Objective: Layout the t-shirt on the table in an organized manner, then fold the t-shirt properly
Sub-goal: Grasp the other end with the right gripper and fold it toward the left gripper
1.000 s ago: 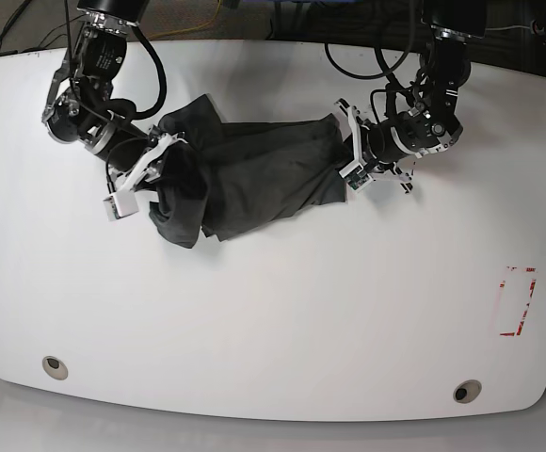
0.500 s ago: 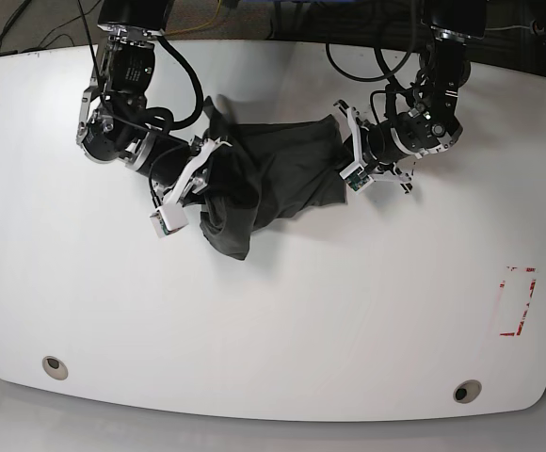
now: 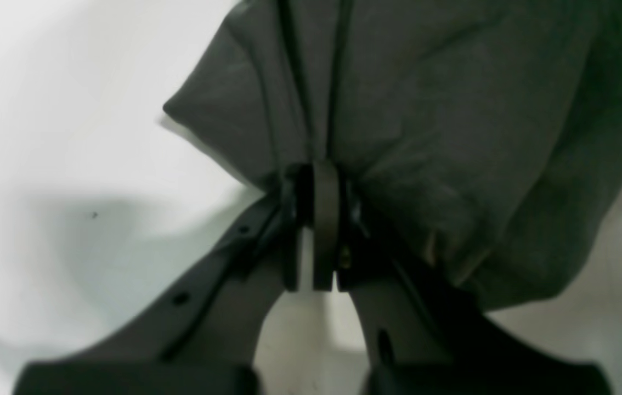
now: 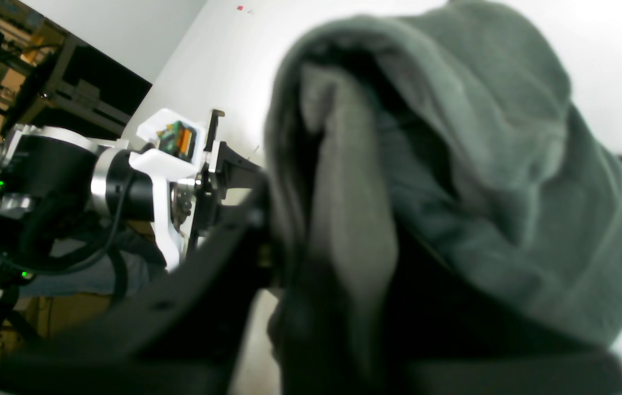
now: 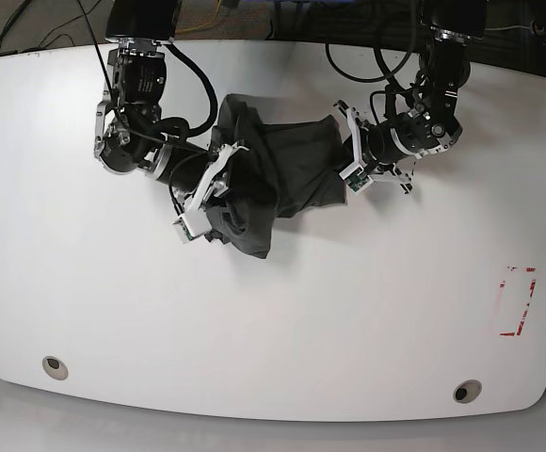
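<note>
Nearest the base camera, two grommets [image 5: 55, 367] are being shown set into the front edge of the table [image 5: 273, 320], with a red tape mark [image 5: 516, 301] lying toward one front corner. Farther back, the t-shirt [image 5: 273, 179] is being held bunched between the two arms at the middle of the table's far half, its lower folds sagging onto the white top while the rest is being lifted into a crumpled heap. On that view's left, the right gripper [image 5: 209, 188] is being pressed into the heap; in its wrist view a thick roll of cloth is being seen draped over and between the dark fingers [image 4: 223, 258], so fabric is being grasped, though how tightly cannot be told. On the right, the left gripper [image 5: 353, 160] is being kept clenched on the shirt's other edge, a pleated fold being pinched between its closed fingertips [image 3: 324, 219]. Beyond the table's back edge, dark cables are being seen.
</note>
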You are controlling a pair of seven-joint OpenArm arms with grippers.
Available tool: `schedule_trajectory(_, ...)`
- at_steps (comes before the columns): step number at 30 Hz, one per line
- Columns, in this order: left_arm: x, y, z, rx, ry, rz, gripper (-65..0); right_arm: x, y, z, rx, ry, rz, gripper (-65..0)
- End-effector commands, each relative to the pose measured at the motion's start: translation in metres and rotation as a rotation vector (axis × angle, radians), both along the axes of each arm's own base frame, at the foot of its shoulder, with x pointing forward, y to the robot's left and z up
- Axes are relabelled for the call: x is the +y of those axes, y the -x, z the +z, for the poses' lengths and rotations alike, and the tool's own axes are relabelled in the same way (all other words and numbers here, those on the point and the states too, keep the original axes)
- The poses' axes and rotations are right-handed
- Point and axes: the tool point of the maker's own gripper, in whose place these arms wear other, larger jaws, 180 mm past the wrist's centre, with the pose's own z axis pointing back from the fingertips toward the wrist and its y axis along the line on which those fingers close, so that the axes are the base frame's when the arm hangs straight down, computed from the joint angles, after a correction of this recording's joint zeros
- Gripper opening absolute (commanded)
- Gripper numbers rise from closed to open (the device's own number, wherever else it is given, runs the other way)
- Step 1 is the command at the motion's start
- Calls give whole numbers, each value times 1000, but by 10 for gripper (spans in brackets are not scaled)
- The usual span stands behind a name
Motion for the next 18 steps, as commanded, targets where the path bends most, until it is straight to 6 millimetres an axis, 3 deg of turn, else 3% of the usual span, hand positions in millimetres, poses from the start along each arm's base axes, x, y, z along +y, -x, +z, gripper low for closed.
schedule_trajectory(1, 9, 3, -8, 22, -67, -6, -628, 6, -8, 16, -49, -45, 5, -459)
schedule_trajectory(5, 9, 3, -8, 22, -67, -6, -628, 12, -13, 14, -39, -52, 23, -372)
schedule_trajectory(9, 9, 3, -8, 22, -67, -6, -628, 31, -20, 15, -28, -84, 61, -287)
schedule_trajectory(15, 9, 3, -8, 22, -67, -6, -628, 51, -29, 28, -35, -108, 96, -242)
schedule_trajectory(18, 9, 3, -7, 20, -67, -6, -628, 50, -37, 29, -8, -120, 66, -242)
